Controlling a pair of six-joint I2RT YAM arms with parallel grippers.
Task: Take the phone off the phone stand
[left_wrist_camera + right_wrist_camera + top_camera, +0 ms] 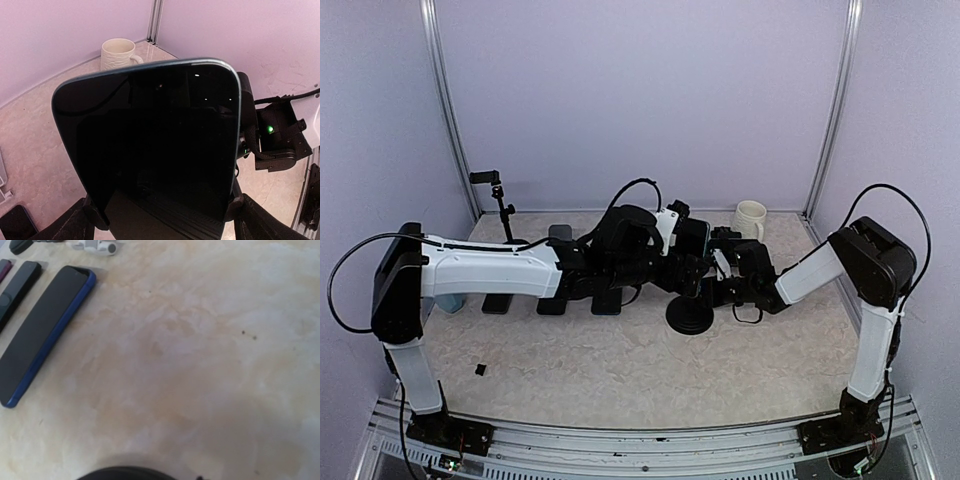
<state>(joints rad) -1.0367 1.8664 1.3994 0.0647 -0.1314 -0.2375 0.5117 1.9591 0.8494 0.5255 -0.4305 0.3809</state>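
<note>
The phone [693,240] is a black slab with a dark screen, held upright above the phone stand, whose round black base [689,316] rests on the table. In the left wrist view the phone [150,145] takes up the middle of the frame. My left gripper [165,210] is shut on it, one finger [96,216] on each long edge near its lower end. In the top view my left gripper [678,245] is at the phone's left. My right gripper [720,268] is low beside the stand's post; its fingers are hidden. The stand's base [120,474] shows at the bottom of the right wrist view.
A cream mug [751,219] stands at the back right, behind the phone [117,52]. Several dark phones lie flat on the left of the table [500,302], one with a blue case [45,335]. A small black tripod [500,205] stands at the back left.
</note>
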